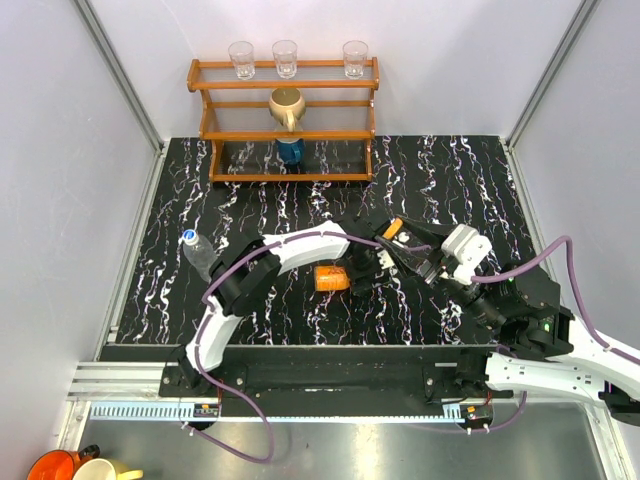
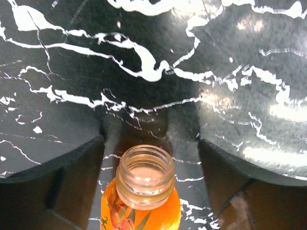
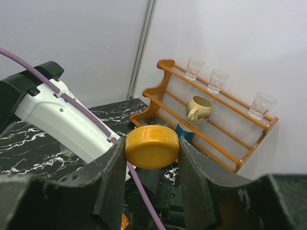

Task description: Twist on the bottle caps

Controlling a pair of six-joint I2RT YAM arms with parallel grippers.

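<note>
Rack (image 1: 285,120): wooden, parked at 12 o'clock on the marble table (image 1: 450,180), well apart from both arms.
On the rack: three clear glasses (image 1: 285,58) along the top shelf, a yellow mug (image 1: 286,105) on the middle one, a dark blue container (image 1: 290,150) at the bottom.
Clear bottle (image 1: 200,258): out at 9 o'clock from the centre, near the left arm's elbow.
White cap (image 1: 189,238): light-blue rim, sitting on the clear bottle's neck. How tight it is, I cannot tell.
In the way: the left arm's white link arches between the clear bottle and the centre. A purple cable (image 3: 139,187) crosses the right wrist view just under the fingers.
Off the table: an orange mug (image 1: 55,465) and a cream mug (image 1: 105,470) at 7 o'clock, below the rail.
Orange bottle (image 2: 144,191): mid-table, mouth open and threads showing, neck lying between the left fingers (image 2: 72,177).
Left gripper (image 2: 151,142): jaws wide. Bare table shows at 3 o'clock of the neck, so there is no pinch.
Orange cap (image 3: 152,146): up off the table, at 2 o'clock from the orange bottle in the top view, near it but apart.
Right gripper (image 3: 149,154): jaws narrow, clamped on the orange cap's rim at 9 and 3 o'clock.
</note>
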